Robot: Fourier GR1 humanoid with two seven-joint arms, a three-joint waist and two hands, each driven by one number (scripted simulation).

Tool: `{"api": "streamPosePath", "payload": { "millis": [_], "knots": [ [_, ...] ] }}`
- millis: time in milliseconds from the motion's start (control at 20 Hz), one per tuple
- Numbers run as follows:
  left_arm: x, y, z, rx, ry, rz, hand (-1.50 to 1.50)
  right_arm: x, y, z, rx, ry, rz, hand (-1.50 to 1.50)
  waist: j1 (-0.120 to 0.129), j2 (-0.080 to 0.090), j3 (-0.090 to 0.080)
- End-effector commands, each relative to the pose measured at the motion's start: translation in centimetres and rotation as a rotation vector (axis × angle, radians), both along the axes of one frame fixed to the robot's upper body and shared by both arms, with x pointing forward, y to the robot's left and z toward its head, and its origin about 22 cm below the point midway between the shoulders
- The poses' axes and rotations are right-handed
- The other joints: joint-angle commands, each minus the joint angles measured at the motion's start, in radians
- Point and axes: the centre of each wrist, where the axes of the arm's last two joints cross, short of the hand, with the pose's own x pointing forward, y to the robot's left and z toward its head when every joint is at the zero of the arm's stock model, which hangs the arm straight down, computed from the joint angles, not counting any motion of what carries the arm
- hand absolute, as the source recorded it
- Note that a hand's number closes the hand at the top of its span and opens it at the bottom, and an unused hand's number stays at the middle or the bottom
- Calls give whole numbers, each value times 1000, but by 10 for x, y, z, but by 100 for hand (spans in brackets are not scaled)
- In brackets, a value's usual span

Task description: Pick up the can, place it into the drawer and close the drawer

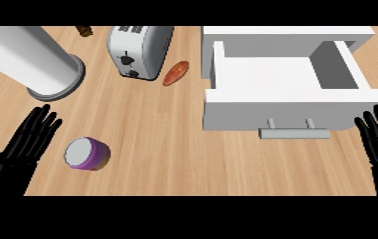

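Lay left of the open drawer (284, 85): purple can (87, 154), bare wooden counter (184, 148) between. Rested open-fingered at both edges: left hand (28, 140), right hand (368, 138).

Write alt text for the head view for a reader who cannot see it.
A purple can stands on the wooden counter beside the open left hand; the white drawer at right is pulled open. The right hand rests open at the right edge.
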Motion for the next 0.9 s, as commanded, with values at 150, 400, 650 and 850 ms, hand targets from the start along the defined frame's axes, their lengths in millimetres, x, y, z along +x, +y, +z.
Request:
{"api": "streamPosePath", "payload": {
  "millis": [150,400,650,850],
  "knots": [
    [11,-11,-37,14,14,32,-150,4,21,-7,0,8,6,-150,0,0,0],
    [0,19,-48,30,27,59,-150,1,-10,7,3,0,7,-150,1,0,0],
    [10,28,-69,20,37,71,-150,5,-7,2,5,-8,25,-150,0,0,0],
    [-7,52,-76,31,45,74,-150,-4,7,10,-17,-18,12,-150,1,0,0]
  ]
}}
